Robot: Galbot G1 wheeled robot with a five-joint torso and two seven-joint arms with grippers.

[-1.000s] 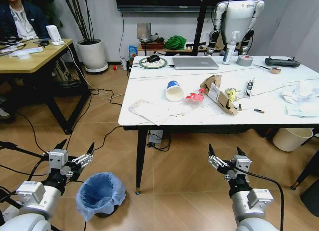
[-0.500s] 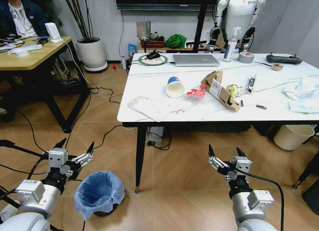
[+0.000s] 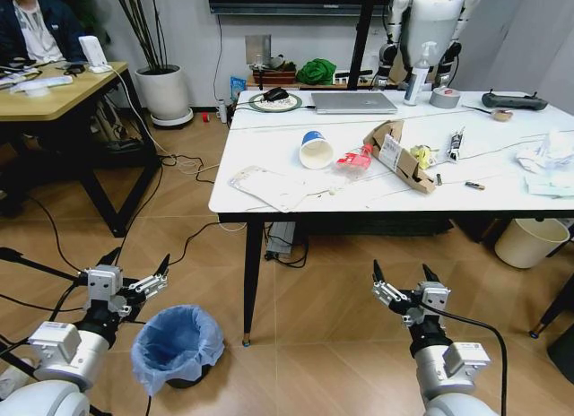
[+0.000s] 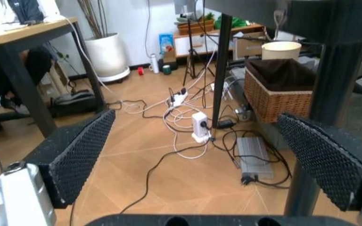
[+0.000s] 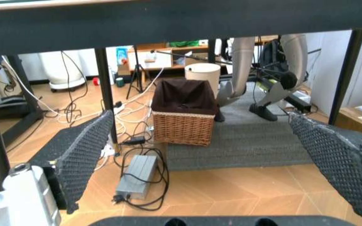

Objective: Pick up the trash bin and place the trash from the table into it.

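The trash bin (image 3: 177, 347), a dark round bin lined with a light-blue bag, stands on the floor by the table's front left leg. My left gripper (image 3: 137, 261) (image 4: 197, 150) is open, just above and left of the bin and apart from it. On the far side of that leg, my right gripper (image 3: 401, 273) (image 5: 212, 155) hovers open below the table's front edge. On the white table (image 3: 269, 138) lies the trash: a paper cup (image 3: 315, 151), a red-and-clear plastic wrapper, a cardboard piece (image 3: 399, 156), a flat white packet (image 3: 269, 187) and tissues (image 3: 543, 156).
A laptop (image 3: 352, 103) and tape roll (image 3: 441, 97) sit at the table's back. A cream bucket (image 3: 523, 241) stands under its right end, and a wicker basket (image 5: 182, 117) sits beneath it. Cables run across the floor. A wooden desk (image 3: 54, 98) and plant pot (image 3: 166, 95) are far left.
The head camera has shifted a little, so the table sits slightly higher in the picture. Both grippers stay open and hold their places a little below tabletop height.
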